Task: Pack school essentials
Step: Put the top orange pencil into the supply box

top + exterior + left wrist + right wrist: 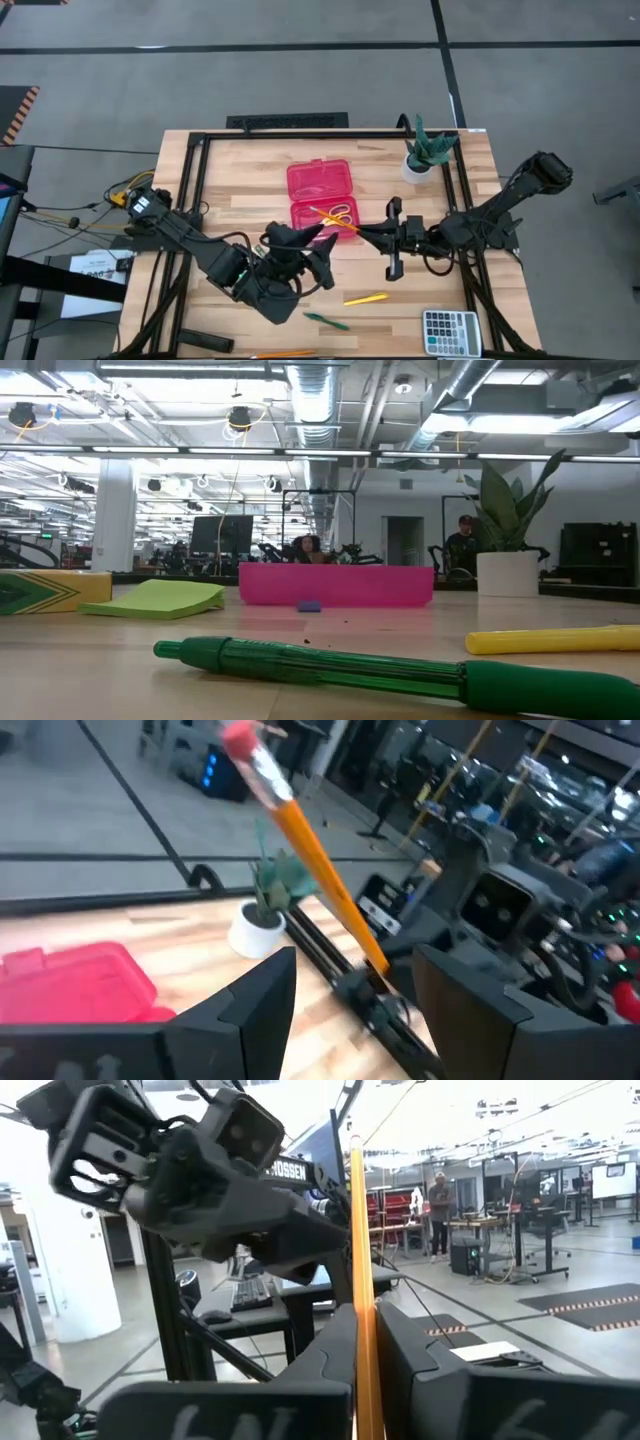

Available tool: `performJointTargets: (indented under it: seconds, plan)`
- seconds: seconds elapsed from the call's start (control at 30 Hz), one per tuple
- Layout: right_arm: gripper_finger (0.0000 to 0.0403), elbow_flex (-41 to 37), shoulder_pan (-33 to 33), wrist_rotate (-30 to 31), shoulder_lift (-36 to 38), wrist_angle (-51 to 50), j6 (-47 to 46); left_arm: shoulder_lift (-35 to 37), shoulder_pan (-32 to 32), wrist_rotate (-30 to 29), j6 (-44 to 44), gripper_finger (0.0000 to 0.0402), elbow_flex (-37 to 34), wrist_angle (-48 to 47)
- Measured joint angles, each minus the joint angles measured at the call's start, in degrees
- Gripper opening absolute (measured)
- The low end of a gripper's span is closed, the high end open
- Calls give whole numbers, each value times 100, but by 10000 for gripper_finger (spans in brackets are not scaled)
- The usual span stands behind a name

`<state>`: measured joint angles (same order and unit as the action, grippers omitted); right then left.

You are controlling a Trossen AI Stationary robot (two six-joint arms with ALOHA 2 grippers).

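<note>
Above table, right tool [362, 231] pinches orange pencil [333, 221].

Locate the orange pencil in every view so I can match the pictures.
High view: orange pencil lies slanted over the pink case, between both arms, at centre.
Low view: not in it; the pink case shows mid-picture.
Left wrist view: runs diagonally from top centre down to the right tool; the case is at lower left.
Right wrist view: upright at centre, pinched in the right tool.
Shared landmark: the pink case.
</note>
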<state>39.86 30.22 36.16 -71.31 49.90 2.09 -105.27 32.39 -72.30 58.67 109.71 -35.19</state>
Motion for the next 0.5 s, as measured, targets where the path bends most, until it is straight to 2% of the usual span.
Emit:
performJointTargets:
  seconds: [0.13,0.3,0.4,0.5]
  plan:
    - [27,0,0,-4,2,19,-2,-5,-273,384,-195,194,-21,336]
    - [31,0,0,-21,2,39,-7,-57,-530,780,-1326,194,-125,1397]
    - [32,0,7,-21,2,36,-6,-50,-651,964,-1493,191,-120,1523]
    - [29,0,13,-23,2,36,-2,-51,-717,1048,-1539,165,-122,1478]
